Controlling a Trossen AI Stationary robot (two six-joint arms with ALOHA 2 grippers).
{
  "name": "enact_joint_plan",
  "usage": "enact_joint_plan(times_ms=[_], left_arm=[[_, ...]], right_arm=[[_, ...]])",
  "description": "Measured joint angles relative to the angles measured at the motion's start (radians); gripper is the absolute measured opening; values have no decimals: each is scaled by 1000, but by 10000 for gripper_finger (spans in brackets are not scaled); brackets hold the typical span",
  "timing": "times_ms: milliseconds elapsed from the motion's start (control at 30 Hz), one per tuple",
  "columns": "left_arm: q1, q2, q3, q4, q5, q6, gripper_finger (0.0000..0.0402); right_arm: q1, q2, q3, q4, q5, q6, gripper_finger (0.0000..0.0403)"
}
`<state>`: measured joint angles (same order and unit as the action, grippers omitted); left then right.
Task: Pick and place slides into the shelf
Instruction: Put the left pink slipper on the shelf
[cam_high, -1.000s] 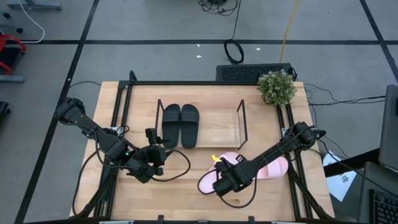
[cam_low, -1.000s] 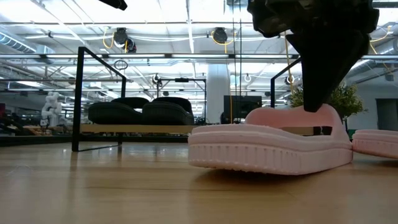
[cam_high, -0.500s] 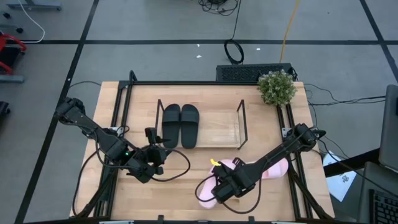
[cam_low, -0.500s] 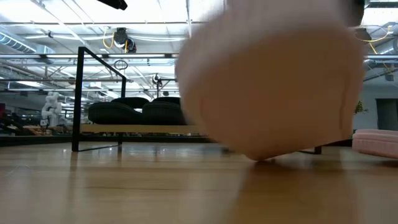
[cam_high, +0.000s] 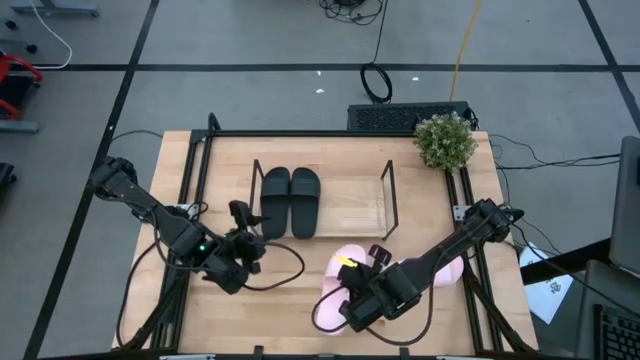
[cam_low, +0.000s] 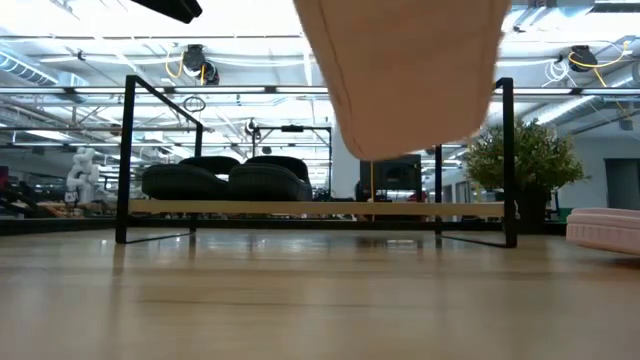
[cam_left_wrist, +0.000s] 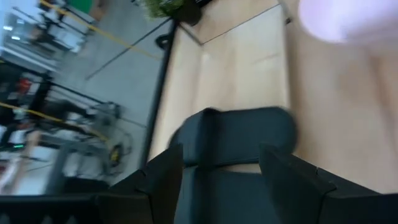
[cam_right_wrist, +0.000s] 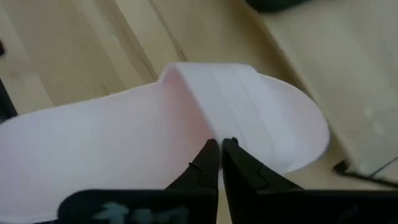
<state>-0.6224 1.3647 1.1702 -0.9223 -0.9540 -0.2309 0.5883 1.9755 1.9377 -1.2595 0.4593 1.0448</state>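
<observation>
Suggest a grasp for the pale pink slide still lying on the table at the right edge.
Take the pale pink slide lying at the table's right edge by its wide strap, coming from above with one finger under the strap. The raised strap is the only thin part. The right pincer grips the other pink slide this way.

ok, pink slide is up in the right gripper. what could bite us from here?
1. The right gripper pinches only the strap edge of the pink slide, which hangs off the table in the low view; it may swing or slip.
2. The shelf has thin wire ends; the dangling sole could catch one.
3. The black slides fill the shelf's left side, so a drifting placement could knock them.
</observation>
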Motion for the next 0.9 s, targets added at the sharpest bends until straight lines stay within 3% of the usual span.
enact_joint_plan(times_ms=[267,567,900], left_arm=[[0,0,0,-107,-86,-15,216],[11,-1,0,-205,-245,-19,216],[77,-55,0,-297,-266,-69,216]], right_arm=[[-49,0,66,-138,105,-190,0],[-135,-6,66,-138,249,-481,0],[-231,-43,68,-137,361,-684,0]])
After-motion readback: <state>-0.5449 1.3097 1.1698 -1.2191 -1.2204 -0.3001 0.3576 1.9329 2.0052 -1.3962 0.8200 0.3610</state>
